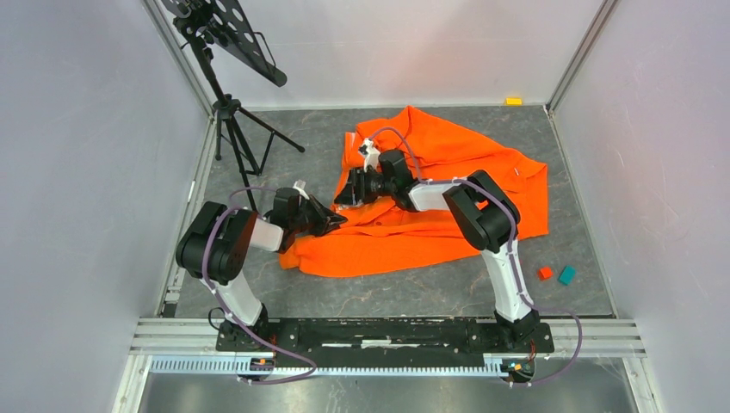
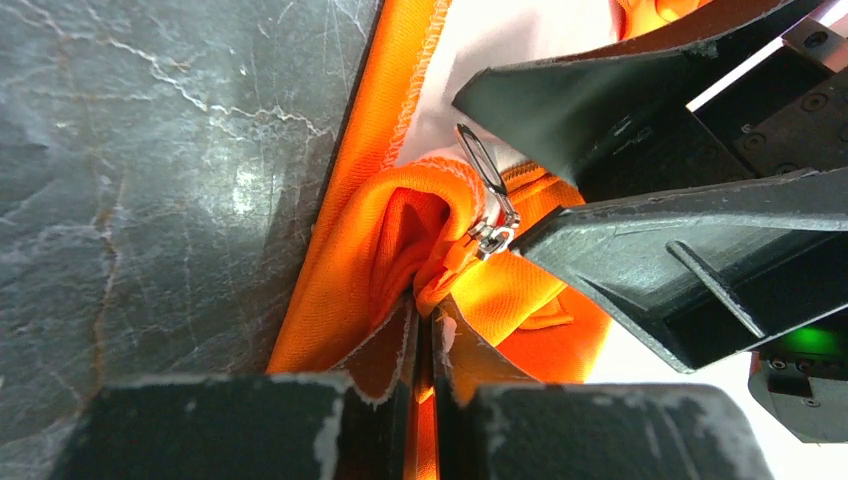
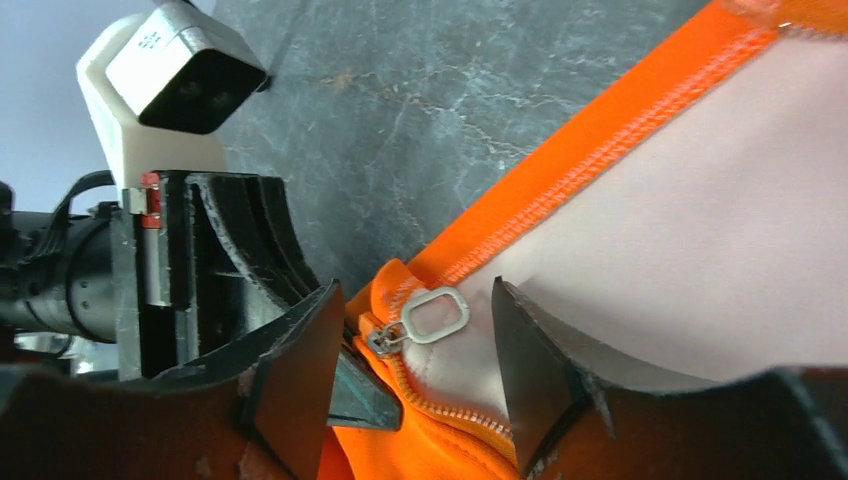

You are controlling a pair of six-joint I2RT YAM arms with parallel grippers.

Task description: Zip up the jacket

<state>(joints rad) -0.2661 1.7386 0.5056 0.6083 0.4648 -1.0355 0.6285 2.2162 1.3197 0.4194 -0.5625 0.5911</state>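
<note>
Top view: jacket (image 1: 469, 151) crumpled mid-table, front looks open. Left gripper (image 1: 329, 221) and right gripper (image 1: 347, 191) close together at its near-left edge.

Left wrist: left gripper clamped on orange hem, just below zipper slider (image 2: 490, 238).

Right wrist: right gripper parted wide, straddling pull ring (image 3: 437, 314), ring not yet gripped. Pale lining (image 3: 680, 220) bare. Zipping seems barely begun, whole run left.

No readable writing anywhere.

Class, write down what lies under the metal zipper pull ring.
The zipper pull ring rests on the pale lining of the jacket, beside orange zipper tape. The table under that fabric is covered.
</note>
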